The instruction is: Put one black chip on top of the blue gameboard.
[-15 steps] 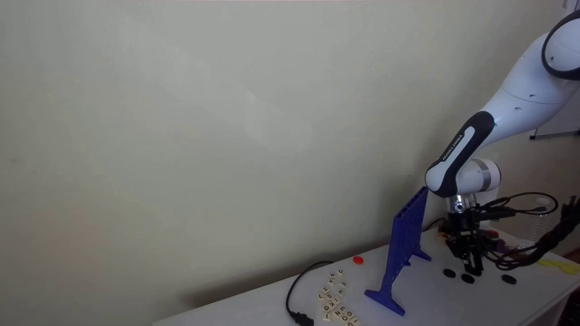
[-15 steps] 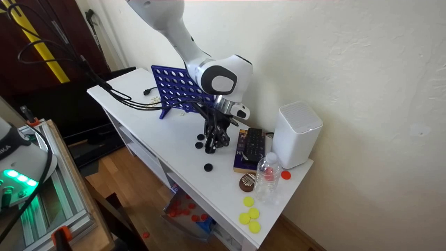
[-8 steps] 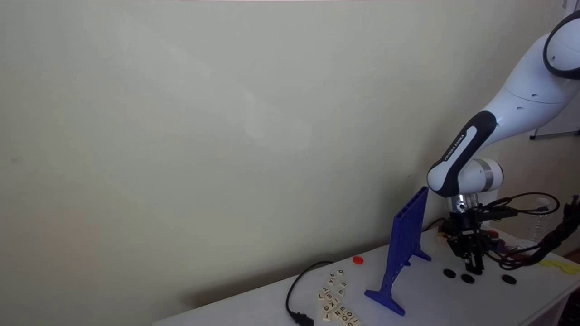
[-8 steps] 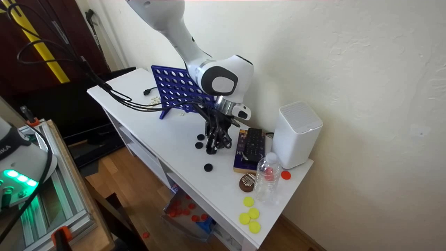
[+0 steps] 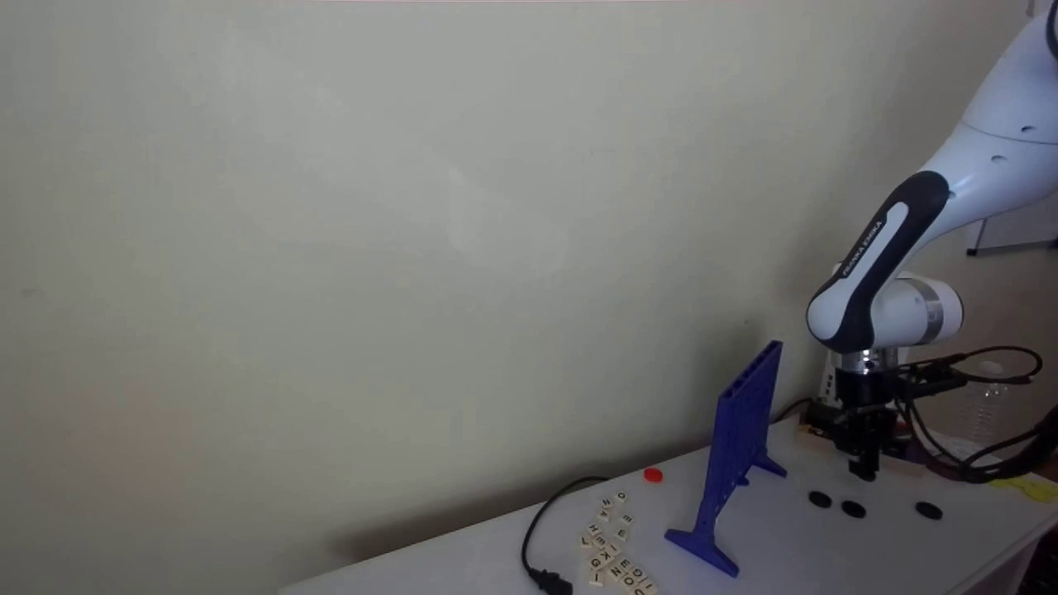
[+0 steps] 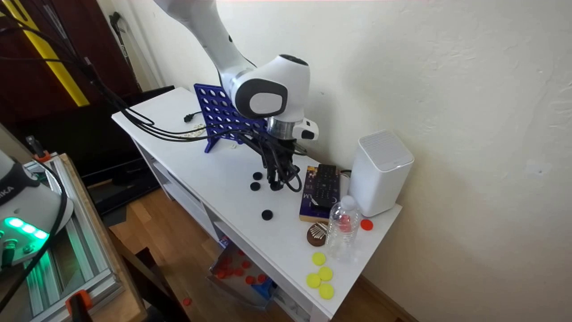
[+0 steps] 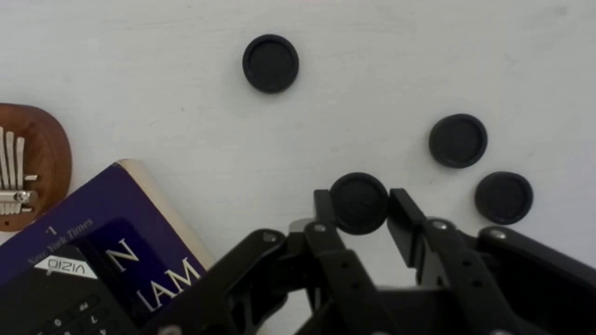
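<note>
My gripper (image 7: 357,203) pinches one black chip (image 7: 358,204) by its edges; the chip is round, with a raised rim. Three more black chips (image 7: 271,63) lie on the table (image 7: 186,70). The blue gameboard (image 5: 736,430), apart from my chip, stands upright on its feet in both exterior views, pierced by rows of round holes. I read "VIZIO" on the remote (image 7: 46,298), "New York Times" on the book (image 7: 123,204) beneath it, "FRANKA EMIKA" along the arm (image 5: 971,178).
</note>
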